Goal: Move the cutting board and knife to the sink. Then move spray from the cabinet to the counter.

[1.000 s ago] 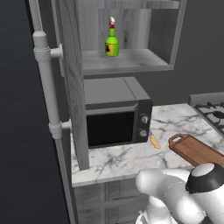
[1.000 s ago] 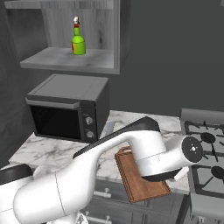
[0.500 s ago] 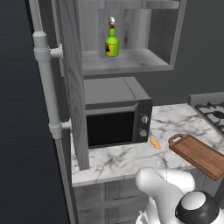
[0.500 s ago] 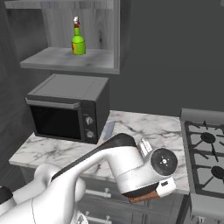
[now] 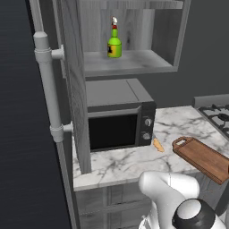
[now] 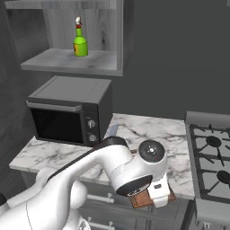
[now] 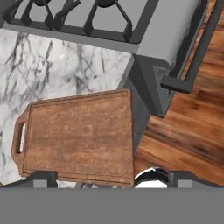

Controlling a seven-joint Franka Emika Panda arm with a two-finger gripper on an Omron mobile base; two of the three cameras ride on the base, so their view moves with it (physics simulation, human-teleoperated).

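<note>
The arm has been swung lower over the counter's (image 5: 134,163) front edge; the gripper (image 7: 107,179) is held with jaws spread wide, gripping nothing; the cutting board (image 7: 78,138) lies just beyond the fingertips (image 7: 43,177), overhanging the edge, handle leftward; the knife (image 5: 158,145) rests near the microwave (image 5: 117,117).

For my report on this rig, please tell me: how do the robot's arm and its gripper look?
The arm is glossy white, made of thick rounded segments, with a dark seam band along one link and a dark round joint cap. In the left base view another joint cap is light grey with a black ring. The gripper has two small dark grey blocky fingertips.
</note>
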